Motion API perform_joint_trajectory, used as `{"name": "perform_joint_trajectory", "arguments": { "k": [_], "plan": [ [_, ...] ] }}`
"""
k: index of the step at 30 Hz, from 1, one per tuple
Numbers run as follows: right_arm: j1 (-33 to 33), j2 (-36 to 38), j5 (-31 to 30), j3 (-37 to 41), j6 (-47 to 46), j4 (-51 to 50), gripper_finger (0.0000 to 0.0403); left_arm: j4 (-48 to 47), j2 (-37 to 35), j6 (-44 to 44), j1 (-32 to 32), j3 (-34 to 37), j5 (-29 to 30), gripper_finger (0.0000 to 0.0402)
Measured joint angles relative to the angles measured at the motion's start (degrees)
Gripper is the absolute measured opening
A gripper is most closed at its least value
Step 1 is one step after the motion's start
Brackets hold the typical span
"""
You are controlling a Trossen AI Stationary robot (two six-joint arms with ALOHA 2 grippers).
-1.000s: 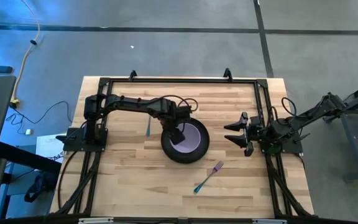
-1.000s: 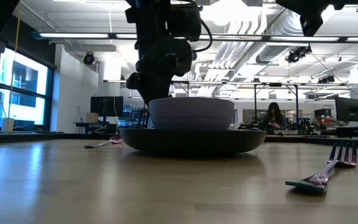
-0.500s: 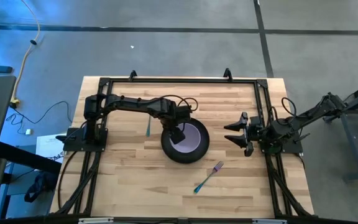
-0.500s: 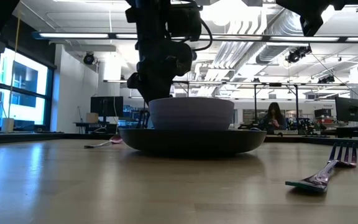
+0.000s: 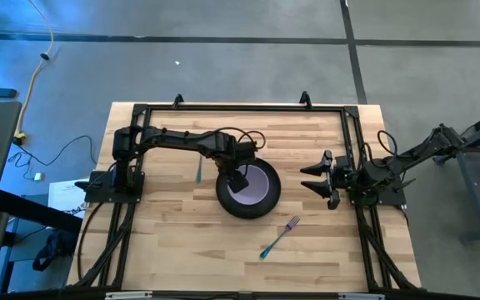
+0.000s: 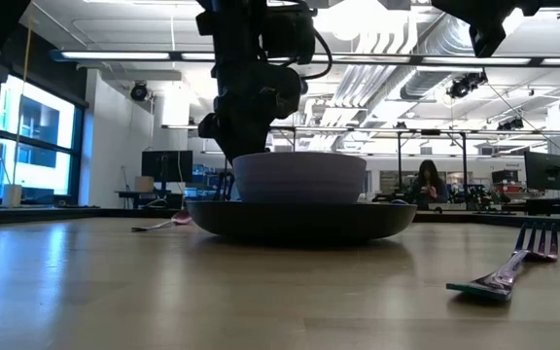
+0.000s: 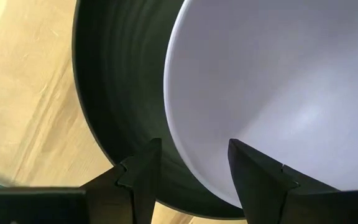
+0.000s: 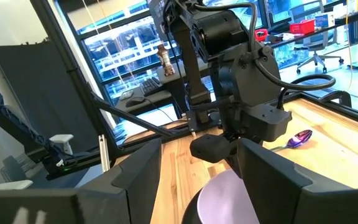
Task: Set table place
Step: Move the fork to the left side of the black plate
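A dark grey plate lies on the table with the lavender bowl standing in it. My left gripper points down over the bowl's left rim and is open. One finger stands over the plate, the other over the bowl's inside. In the low view its fingertips are just above the rim. The spoon lies left of the plate, the fork near and right of it. My right gripper waits open at the right edge.
Black frame rails run along the table's far, left and right sides. Bare wood lies at the near left and near the front edge. Beyond the table, the low view shows a room with desks and a seated person.
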State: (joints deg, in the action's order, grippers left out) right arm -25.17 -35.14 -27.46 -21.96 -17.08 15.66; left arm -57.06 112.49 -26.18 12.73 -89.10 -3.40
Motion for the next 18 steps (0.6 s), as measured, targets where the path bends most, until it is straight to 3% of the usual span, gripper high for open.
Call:
{"name": "perform_joint_trajectory", "arguments": {
  "k": [8, 18],
  "plan": [
    [0.0, 0.0, 0.0, 0.0, 0.0, 0.0, 0.0204, -1.4, 0.0, -0.1, 0.0, -2.4, 1.9, 0.0175],
    [0.0, 0.0, 0.0, 0.0, -0.5, 0.0, 0.0204, -9.3, -0.1, 2.4, 0.0, -10.8, 6.2, 0.0175]
  ]
}}
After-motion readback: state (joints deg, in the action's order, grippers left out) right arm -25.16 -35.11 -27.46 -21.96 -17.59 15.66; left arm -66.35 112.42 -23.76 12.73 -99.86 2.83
